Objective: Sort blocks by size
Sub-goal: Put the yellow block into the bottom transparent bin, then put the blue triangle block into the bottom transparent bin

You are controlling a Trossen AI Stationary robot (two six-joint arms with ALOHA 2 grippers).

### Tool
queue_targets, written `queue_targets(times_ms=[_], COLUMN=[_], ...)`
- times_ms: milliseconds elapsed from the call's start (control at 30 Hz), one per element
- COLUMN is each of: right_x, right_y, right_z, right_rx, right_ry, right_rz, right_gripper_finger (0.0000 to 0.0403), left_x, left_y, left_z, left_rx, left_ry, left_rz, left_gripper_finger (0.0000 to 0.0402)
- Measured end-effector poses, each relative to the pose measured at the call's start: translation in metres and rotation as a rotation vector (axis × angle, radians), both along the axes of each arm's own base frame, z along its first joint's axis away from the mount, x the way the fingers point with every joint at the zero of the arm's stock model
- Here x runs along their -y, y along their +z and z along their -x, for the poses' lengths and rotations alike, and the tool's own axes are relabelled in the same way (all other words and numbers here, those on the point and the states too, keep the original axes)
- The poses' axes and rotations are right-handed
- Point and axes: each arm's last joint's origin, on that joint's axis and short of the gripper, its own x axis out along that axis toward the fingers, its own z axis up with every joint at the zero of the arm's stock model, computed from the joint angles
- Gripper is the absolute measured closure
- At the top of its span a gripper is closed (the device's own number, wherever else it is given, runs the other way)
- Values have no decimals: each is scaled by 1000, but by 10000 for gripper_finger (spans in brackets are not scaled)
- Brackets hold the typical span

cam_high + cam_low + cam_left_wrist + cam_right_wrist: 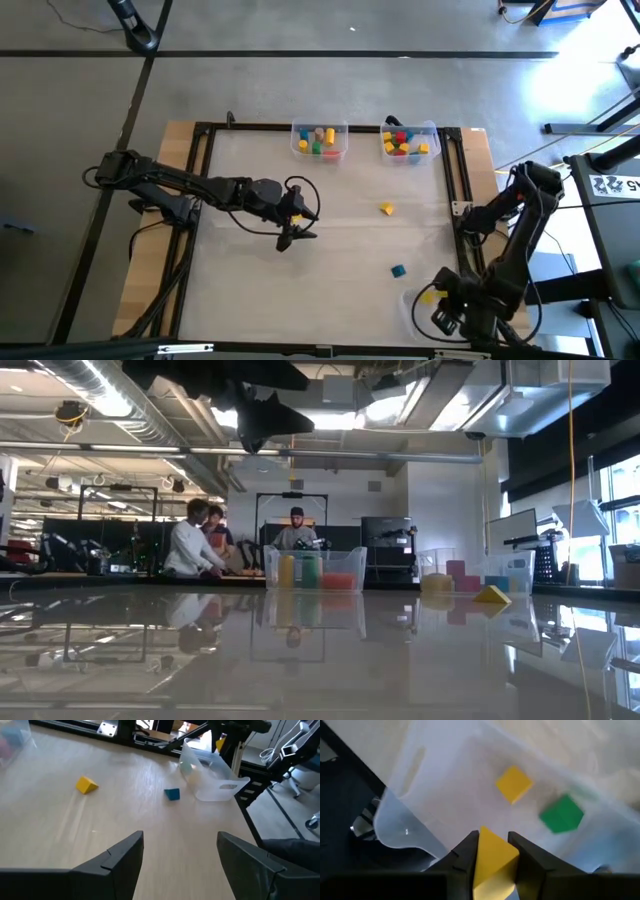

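Observation:
My right gripper (432,300) hangs over a clear bin (418,312) at the table's near right corner, shut on a yellow block (492,857). In that bin lie a yellow block (514,784) and a green block (562,814). My left gripper (298,232) is open and empty above the table's middle. A yellow wedge block (386,208) and a blue block (398,270) lie loose on the table to its right; both also show in the left wrist view, the wedge (86,785) and the blue one (172,794). My right gripper pinches the yellow block between its two fingers, on two opposite sides (481,851). The fingers come from above, slanting down toward the bin. The block is lifted clear, above the bin's floor, with one corner sticking out past the fingertips.
Two clear bins with several coloured blocks stand at the far edge, one left (320,140) and one right (410,142). A black frame (205,180) runs round the tabletop. People stand in the room beyond the table (205,535).

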Motion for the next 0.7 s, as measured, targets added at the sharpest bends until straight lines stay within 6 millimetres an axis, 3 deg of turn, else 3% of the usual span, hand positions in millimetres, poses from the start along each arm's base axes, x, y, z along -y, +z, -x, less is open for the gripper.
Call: queue_targets(times_ms=[167,400,567,700], right_x=[0,8,24,42], right_y=[-10,-4,8,19], right_z=[7,3,-9,-27], right_rx=[-67,-96,-166,-73], right_ry=[-44,-65,-34,48], right_rz=[-23,-44,-120,-146], right_gripper_finger=[288,198,141,131], left_x=[0,0,0,0], left_y=[-1,-1,-1,-1], left_z=[0,0,0,0], left_rx=[-8,-4,3,-1], left_ry=[0,-12,-21,-23], left_rz=[-1,-25,-44,-48], left_gripper_finger=[163,163,163,163])
